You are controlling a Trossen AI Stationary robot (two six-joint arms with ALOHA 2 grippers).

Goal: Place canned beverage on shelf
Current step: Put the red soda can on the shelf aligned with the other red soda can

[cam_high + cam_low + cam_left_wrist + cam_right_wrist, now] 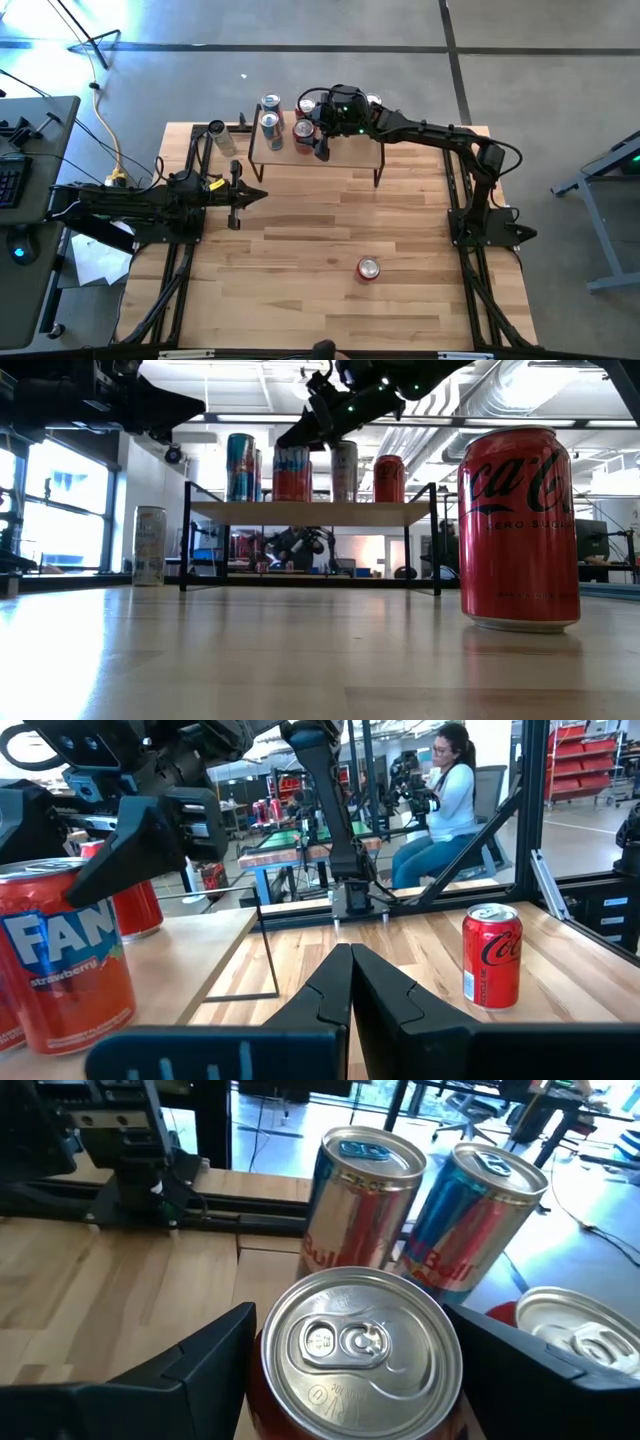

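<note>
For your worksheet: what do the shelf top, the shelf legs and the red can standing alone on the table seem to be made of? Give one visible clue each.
Shelf top: apparently light wood, matte, pale and even in tone.
Shelf legs: probably metal wire, thin, black, painted look.
Red can: likely aluminium, glossy printed wall with a bare silvery rim.

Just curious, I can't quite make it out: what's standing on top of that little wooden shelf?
Several upright cans stand on the shelf: two slim blue-and-silver ones, and red ones including a Fanta. The right gripper covers part of the row, so the count is uncertain.
</note>
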